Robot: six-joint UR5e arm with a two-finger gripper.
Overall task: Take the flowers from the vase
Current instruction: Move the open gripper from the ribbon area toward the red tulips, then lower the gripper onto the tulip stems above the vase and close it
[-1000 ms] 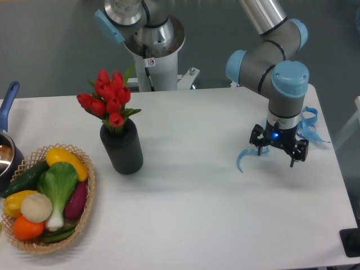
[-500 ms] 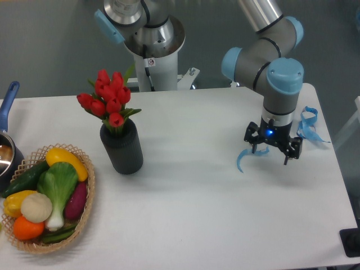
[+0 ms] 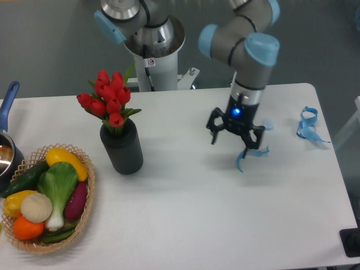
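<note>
The flowers (image 3: 108,99), a bunch of red tulip buds with green leaves, stand upright in the vase (image 3: 122,146), a matte black ribbed cylinder left of the table's middle. My gripper (image 3: 231,142) hangs open over the table, well to the right of the vase, with nothing between its fingers. Its black fingers point down, a little above the tabletop.
A wicker basket (image 3: 84,211) of colourful vegetables sits at the front left. A blue-handled pot (image 3: 8,112) is at the left edge. One blue ribbon piece (image 3: 245,156) lies just right of the gripper, and another (image 3: 308,125) lies near the right edge.
The gripper has travelled left across the table, from near the right edge toward the middle, closer to the vase. It stays open. The flowers and vase have not moved.
</note>
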